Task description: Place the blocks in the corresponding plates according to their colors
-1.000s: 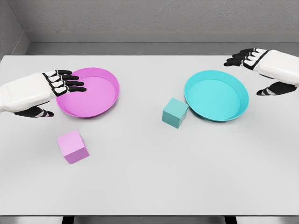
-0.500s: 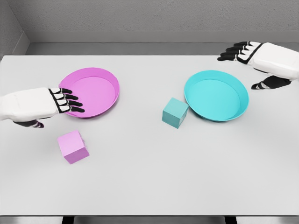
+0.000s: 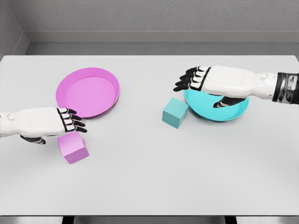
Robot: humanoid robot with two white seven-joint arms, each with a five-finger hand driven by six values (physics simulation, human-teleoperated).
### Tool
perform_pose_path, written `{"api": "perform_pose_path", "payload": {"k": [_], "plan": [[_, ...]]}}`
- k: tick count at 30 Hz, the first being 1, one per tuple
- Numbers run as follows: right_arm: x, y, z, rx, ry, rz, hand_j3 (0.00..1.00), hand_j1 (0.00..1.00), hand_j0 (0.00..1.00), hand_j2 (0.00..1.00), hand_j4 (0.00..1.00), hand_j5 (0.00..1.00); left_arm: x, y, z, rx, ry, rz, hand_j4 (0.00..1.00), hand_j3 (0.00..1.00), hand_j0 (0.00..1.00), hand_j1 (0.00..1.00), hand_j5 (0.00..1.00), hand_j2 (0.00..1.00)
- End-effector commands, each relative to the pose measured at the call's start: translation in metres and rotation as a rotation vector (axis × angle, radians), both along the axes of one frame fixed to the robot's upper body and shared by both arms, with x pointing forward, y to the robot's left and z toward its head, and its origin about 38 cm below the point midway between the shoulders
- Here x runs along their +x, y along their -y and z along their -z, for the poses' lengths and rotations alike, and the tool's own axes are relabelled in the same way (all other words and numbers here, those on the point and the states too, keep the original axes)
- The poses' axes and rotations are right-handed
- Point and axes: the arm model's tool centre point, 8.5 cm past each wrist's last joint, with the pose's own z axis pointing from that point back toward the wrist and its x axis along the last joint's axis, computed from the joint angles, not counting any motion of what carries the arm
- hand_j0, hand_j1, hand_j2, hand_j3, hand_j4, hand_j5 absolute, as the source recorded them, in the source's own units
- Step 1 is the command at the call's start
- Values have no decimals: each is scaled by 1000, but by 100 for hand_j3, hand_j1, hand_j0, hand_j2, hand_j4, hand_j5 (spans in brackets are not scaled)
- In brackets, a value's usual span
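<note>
**Both hands low over the table, blocks still outside their plates**

White tabletop (image 3: 149, 186) fills most of the view, with a grey wall behind it. On the left sits the pink plate (image 3: 87, 92), and the pink block (image 3: 73, 147) is on the table just in front of it, not inside. The left hand (image 3: 49, 122) comes in from the left edge, right above and beside that block, fingers stretched out flat and holding nothing (can't tell if it's actually touching the top of the cube).

Over on the right is the teal plate (image 3: 219, 109), and the teal block (image 3: 175, 112) rests on the table just beside its left rim. The right hand (image 3: 208, 81) reaches in from the right across the plate, covering its back part, fingers spread loose and empty, fingertips pointing left above the teal block.
</note>
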Motion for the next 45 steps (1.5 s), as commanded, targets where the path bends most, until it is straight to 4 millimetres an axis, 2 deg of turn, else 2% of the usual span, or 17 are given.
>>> {"api": "perform_pose_path", "payload": {"k": [1, 9, 14, 23, 29, 36, 45], "plan": [[-2, -9, 6, 0, -14, -22, 100, 100, 100, 100, 100, 100, -2, 4, 5, -3, -11, 10, 100, 100, 100, 100, 100, 100], [-2, -34, 17, -22, -11, -71, 100, 100, 100, 100, 100, 100, -5, 4, 12, 3, -32, 12, 100, 100, 100, 100, 100, 100], [2, -42, 25, -87, 31, -68, 100, 100, 100, 100, 100, 100, -7, 3, 17, 5, -45, 7, 100, 100, 100, 100, 100, 100], [4, -48, 33, -85, 11, -74, 100, 100, 100, 100, 100, 100, -1, 3, 21, -12, -43, -6, 100, 100, 100, 100, 100, 100], [10, -57, 46, -84, -29, -78, 100, 100, 100, 100, 100, 100, 0, 12, 24, -36, -45, 9, 100, 100, 100, 100, 100, 100], [17, -69, 66, -107, -61, -79, 100, 100, 100, 100, 100, 100, 0, 10, 26, -32, -48, 1, 100, 100, 100, 100, 100, 100], [28, -64, 72, -107, -84, -44, 100, 100, 100, 100, 100, 100, 1, 6, 30, 1, -37, -2, 100, 100, 100, 100, 100, 100]]}}
